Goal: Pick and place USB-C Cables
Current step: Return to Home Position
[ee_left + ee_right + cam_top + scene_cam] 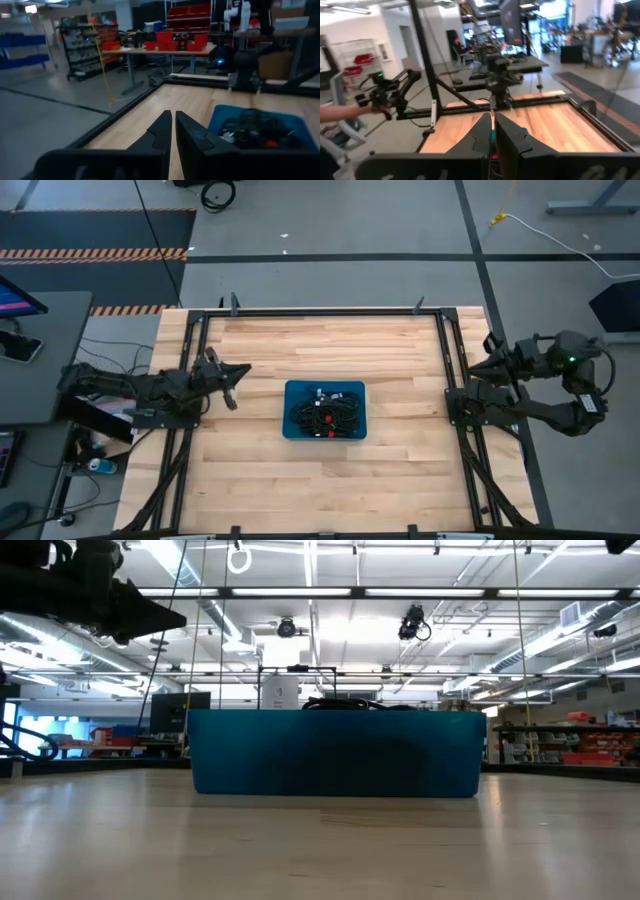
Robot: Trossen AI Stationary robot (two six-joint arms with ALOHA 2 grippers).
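Packing is judged all but done, with the homing of both arms in hand; the USB-C cables (328, 415) are seen heaped in the blue tray (296, 389) at the middle of the bench (300, 480); the left gripper (230, 383) is held near the bench's left edge and the right gripper (487, 364) at its right edge, each pincer pressed narrow with nothing held; only a clean fold-away, clear of the tray, is called for next.

Blue tray (335, 755) rests on wooden desk (320, 850), long side facing camera. Black USB-C cables (345, 703) poke just above tray rim, near its middle. Left gripper (168, 616) hangs high beside tray, clear of desk, fingers pressed together.
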